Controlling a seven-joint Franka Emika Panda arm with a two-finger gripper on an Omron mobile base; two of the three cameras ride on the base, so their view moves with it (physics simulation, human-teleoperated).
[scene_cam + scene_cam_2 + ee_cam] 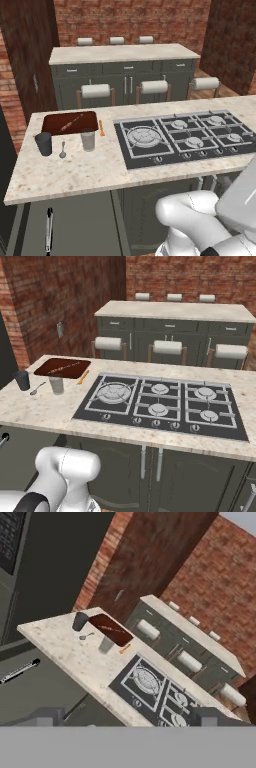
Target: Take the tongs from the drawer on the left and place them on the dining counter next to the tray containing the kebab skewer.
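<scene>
Here the tongs [49,229] lie lengthwise in the open drawer [75,225], below the surface's [75,172] near edge at its left end; in the hand view they [20,670] show as a slim silver-and-black bar. Up on the surface, the tray [70,123] sits at the far left corner with the kebab skewer [71,122] lying diagonally inside it. Just beside the tray's right rim lies a thin orange stick [101,128]. Nearer the front stand 2 cups, a dark cup [44,144] and a pale cup [88,140], with a small grey spoon [62,150] between them. The fingers [129,716] stand wide apart, holding nothing.
</scene>
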